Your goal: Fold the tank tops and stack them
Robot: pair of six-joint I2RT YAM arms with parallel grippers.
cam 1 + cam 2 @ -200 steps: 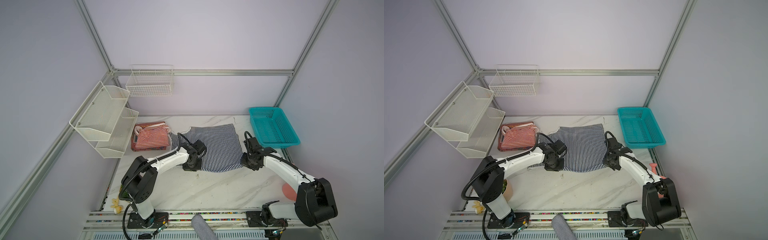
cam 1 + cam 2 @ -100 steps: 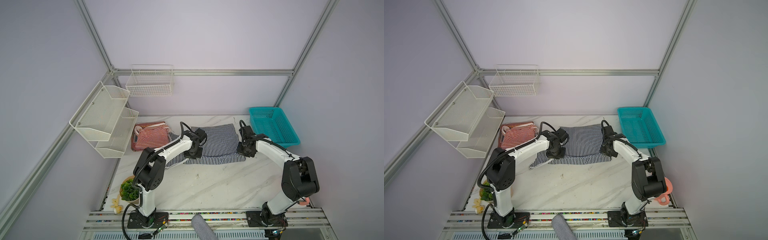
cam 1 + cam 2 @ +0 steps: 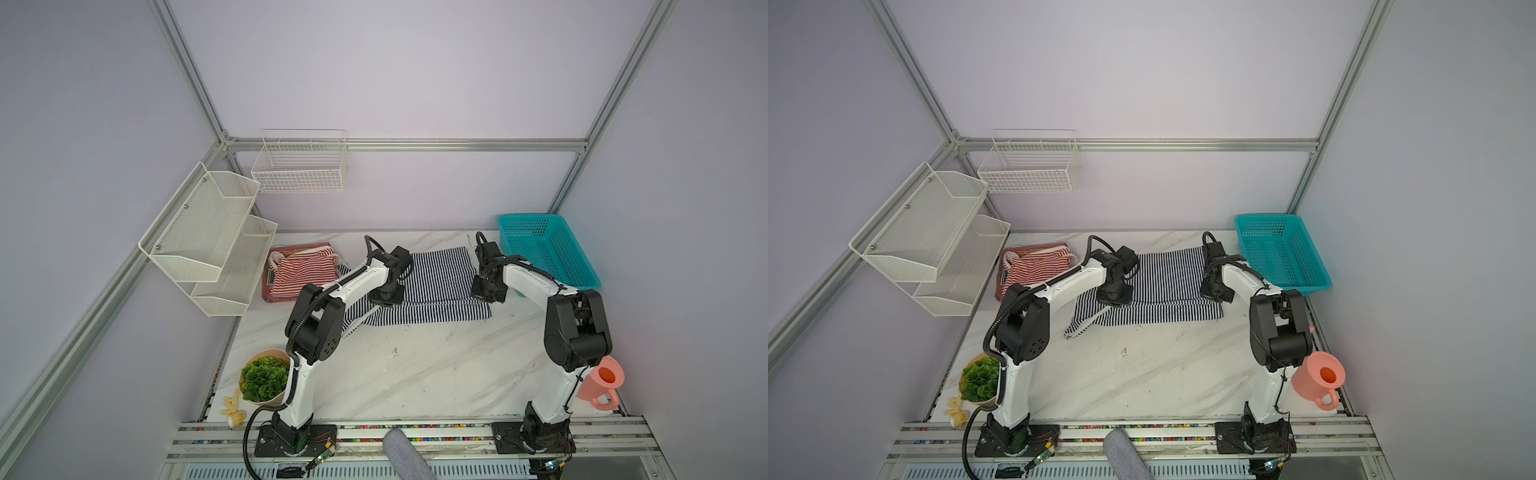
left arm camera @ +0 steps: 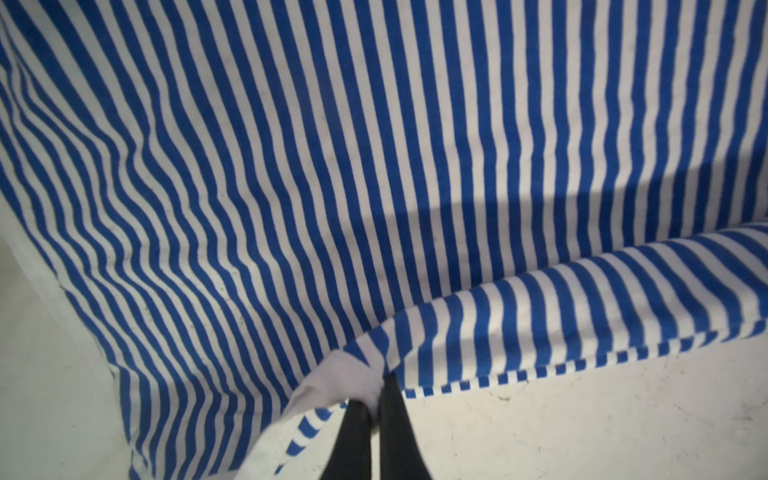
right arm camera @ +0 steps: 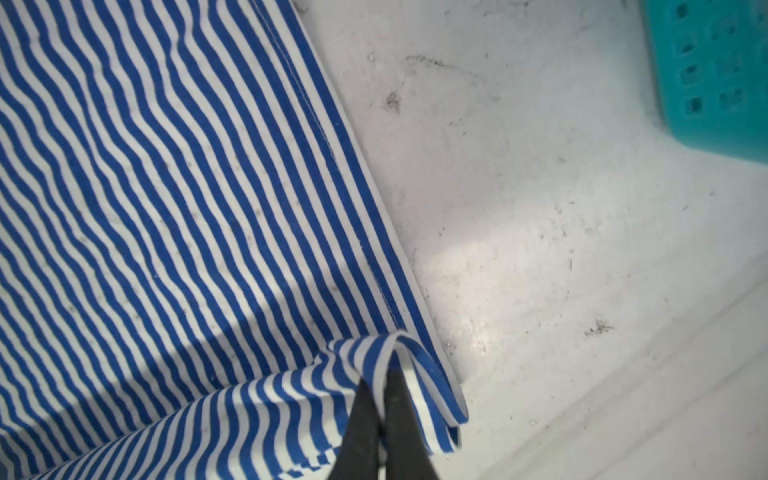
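A navy-and-white striped tank top (image 3: 436, 286) lies across the back of a marble tabletop (image 3: 415, 374). It sits between a bunched red-and-white striped tank top (image 3: 303, 272) at the back left and a teal basket (image 3: 544, 249) at the back right.

The left tool (image 4: 374, 399) is pinched tight on a white-trimmed corner of the navy top. The right tool (image 5: 380, 388) is pinched tight on a hemmed corner at the opposite side. Both corners are raised just above the spread cloth, so the garment doubles over itself with a crease along its near side.

This looks like a fold in half. To do it well, the two tools should travel level and together toward the far edge, keeping the held edge taut so that nothing sags or wrinkles. They should let go only once the corners rest flat on the layer below. A loose strap (image 3: 1077, 328) trails at the near left and will probably need tucking in. The red-striped top does not look folded yet.
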